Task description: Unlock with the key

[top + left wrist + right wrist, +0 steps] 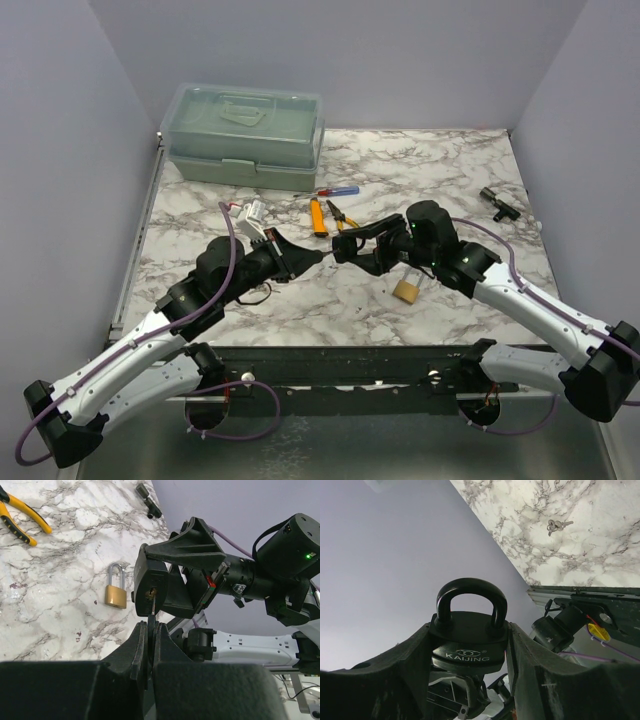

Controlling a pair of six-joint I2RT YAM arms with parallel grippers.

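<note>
My right gripper (345, 245) is shut on a black padlock (469, 637) marked KAIJING, held above the table with its shackle closed. In the left wrist view the black padlock (150, 587) shows its keyhole end. My left gripper (150, 630) is shut on a key (152, 611) whose blade tip is in the keyhole. In the top view the left gripper (318, 257) meets the right one at mid-table.
A brass padlock (406, 290) lies on the marble table (450, 170) below the right gripper. Yellow pliers (343, 217), an orange tool (317, 216), a screwdriver (336, 191), a green toolbox (245, 135) and a black part (497, 202) lie farther back. Loose keys (558, 525) lie on the table.
</note>
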